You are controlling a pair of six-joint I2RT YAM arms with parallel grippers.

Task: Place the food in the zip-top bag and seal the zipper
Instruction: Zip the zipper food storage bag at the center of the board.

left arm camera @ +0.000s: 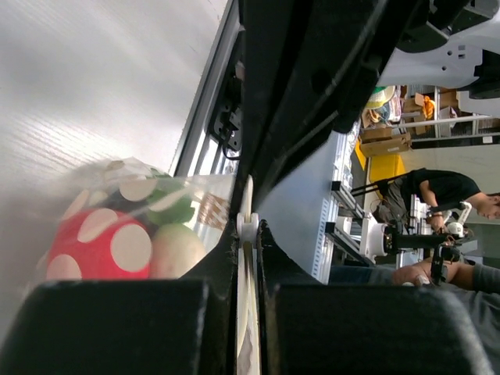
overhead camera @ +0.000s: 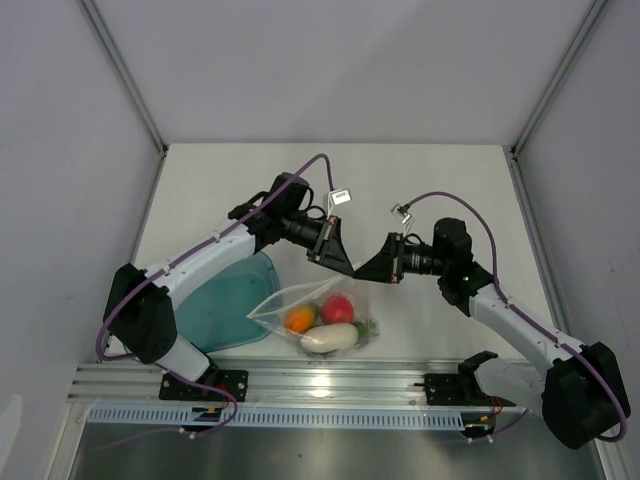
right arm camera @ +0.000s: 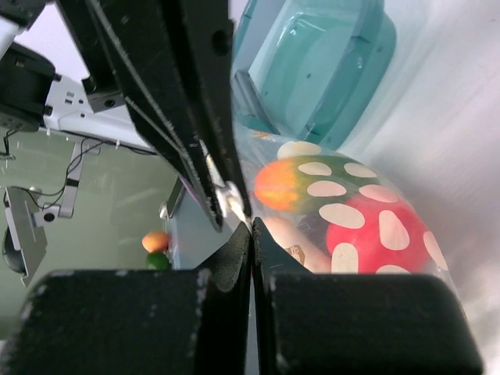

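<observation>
Overhead, white table (overhead camera: 420, 190), pale walls (overhead camera: 340, 70), teal tray (overhead camera: 225, 305), filled zip-top bag (overhead camera: 318, 318)

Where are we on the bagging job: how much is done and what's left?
Done: the food sits inside the zip-top bag, with no pieces visible outside it. In hand: the left pincer and right pincer are both shut on the bag's mouth edge, at the zipper. Left: pressing the zipper closed along its length. I cannot tell whether any of it is sealed.
</observation>
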